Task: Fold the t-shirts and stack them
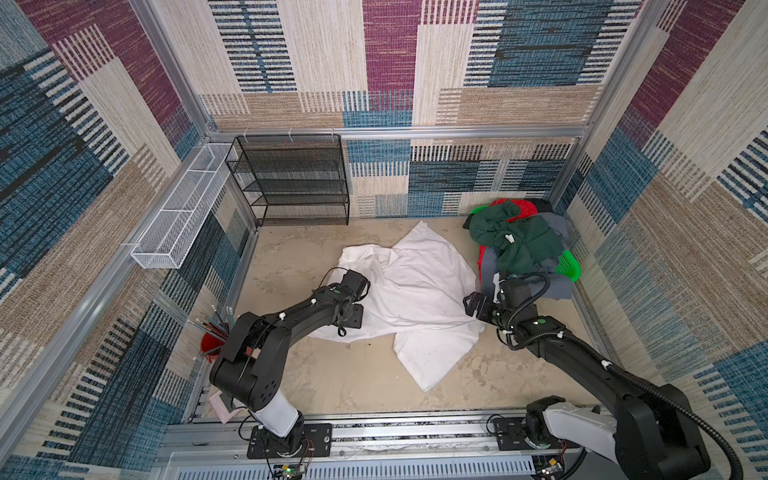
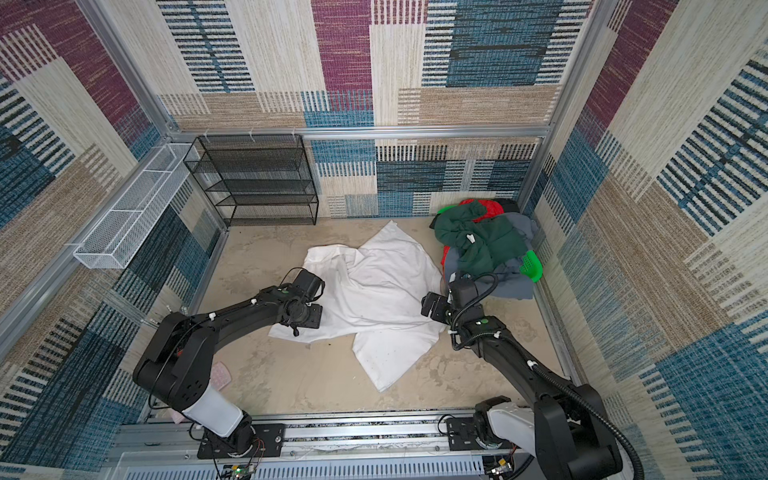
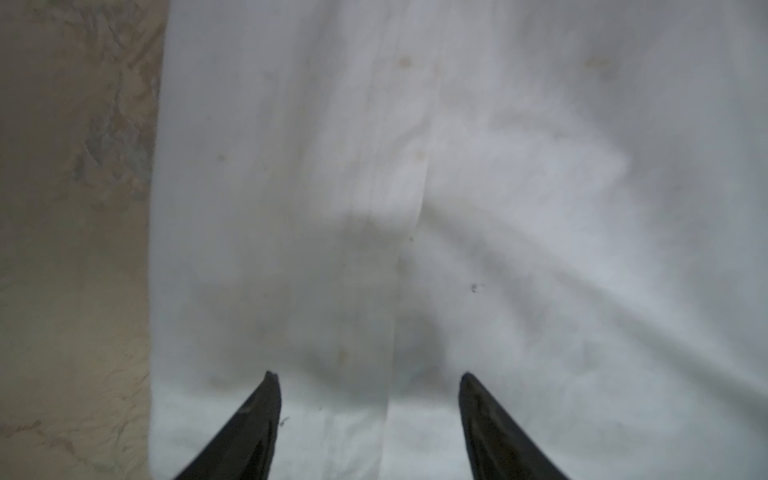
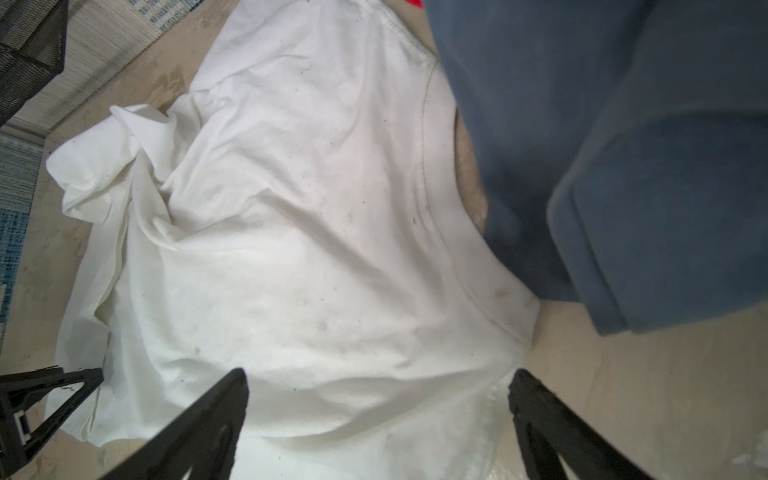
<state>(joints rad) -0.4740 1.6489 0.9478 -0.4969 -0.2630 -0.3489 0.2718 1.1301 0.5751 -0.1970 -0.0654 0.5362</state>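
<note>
A large white t-shirt lies crumpled and partly spread in the middle of the table. My left gripper hovers over its left part, open, with only white cloth below the fingers. My right gripper stands wide open over the shirt's right edge, holding nothing. At the back right, a dark green t-shirt, a grey-blue one and a red one are piled on a bright green basket.
A black mesh rack stands against the back wall. On the left wall hangs a white wire basket. A red cup of pencils sits at the left edge behind the left arm. The grey-blue cloth hangs close to the right gripper.
</note>
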